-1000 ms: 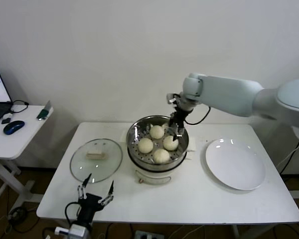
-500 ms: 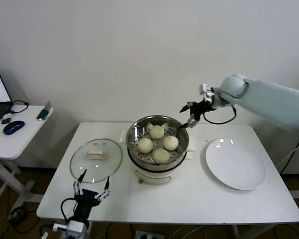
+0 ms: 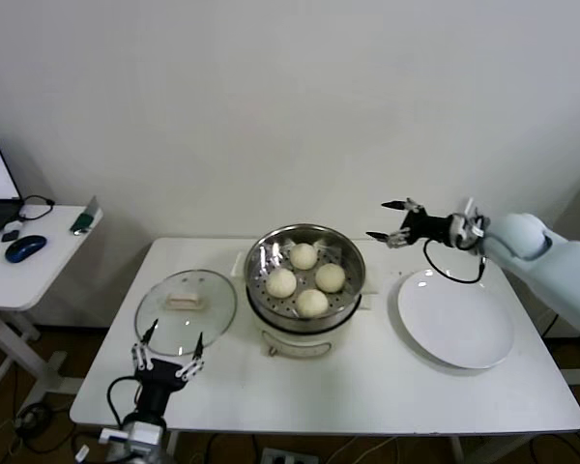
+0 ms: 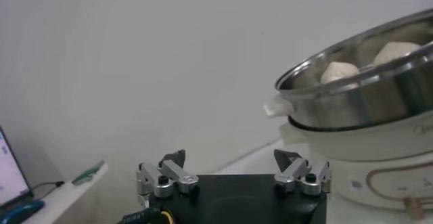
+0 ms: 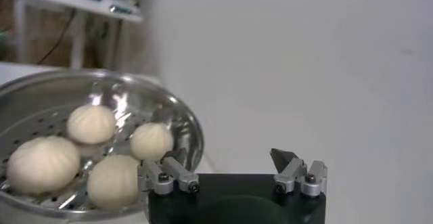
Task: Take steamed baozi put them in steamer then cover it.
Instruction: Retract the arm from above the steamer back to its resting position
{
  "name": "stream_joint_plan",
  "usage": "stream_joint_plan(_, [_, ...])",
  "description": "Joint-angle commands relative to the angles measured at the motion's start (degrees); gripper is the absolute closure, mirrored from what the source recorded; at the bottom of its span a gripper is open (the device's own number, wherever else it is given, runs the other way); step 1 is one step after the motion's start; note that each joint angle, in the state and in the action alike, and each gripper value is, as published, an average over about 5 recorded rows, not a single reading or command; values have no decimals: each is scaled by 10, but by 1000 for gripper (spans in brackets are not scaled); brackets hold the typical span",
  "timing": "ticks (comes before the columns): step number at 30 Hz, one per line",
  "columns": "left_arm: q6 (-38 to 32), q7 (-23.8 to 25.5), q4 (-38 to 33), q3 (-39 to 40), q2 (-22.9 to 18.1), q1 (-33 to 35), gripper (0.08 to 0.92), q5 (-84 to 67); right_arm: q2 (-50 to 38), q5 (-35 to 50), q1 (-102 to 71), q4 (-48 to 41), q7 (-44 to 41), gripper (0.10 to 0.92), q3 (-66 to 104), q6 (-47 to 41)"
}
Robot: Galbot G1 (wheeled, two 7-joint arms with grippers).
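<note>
Its jaws apart and empty, the right gripper (image 3: 394, 220) hangs beside the steamer (image 3: 306, 290) holding all four baozi (image 3: 311, 303), while the open left gripper (image 3: 166, 353) sits near the cover (image 3: 186, 309), not yet placed.

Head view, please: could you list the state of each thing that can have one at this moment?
Steamer: uncovered, loaded.
Buns: all four inside the steamer on the perforated tray.
Lid: off, lying flat on the table left of the steamer.
Plate: bare.
Right gripper: open, holding nothing, above the table between steamer and plate.
Left gripper: open, holding nothing, at the table's near edge by the lid.
</note>
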Motion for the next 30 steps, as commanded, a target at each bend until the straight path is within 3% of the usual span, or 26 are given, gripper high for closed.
stream_joint_plan(1, [12, -6, -3, -5, 2, 0, 177, 132, 21, -39, -397, 84, 78, 203, 448, 37])
stream_joint_plan(7, [45, -29, 12, -12, 21, -14, 177, 257, 105, -74, -540, 137, 91, 203, 595, 17])
stream_joint_plan(16, [69, -39, 87, 16, 86, -37, 177, 515, 225, -105, -650, 170, 122, 203, 695, -17])
stream_joint_plan(23, [57, -79, 196, 57, 109, -122, 177, 570, 283, -136, -681, 167, 139, 203, 715, -16])
stream_joint_plan(30, [48, -83, 283, 70, 120, -207, 177, 569, 309, -162, -705, 157, 136, 203, 740, -15])
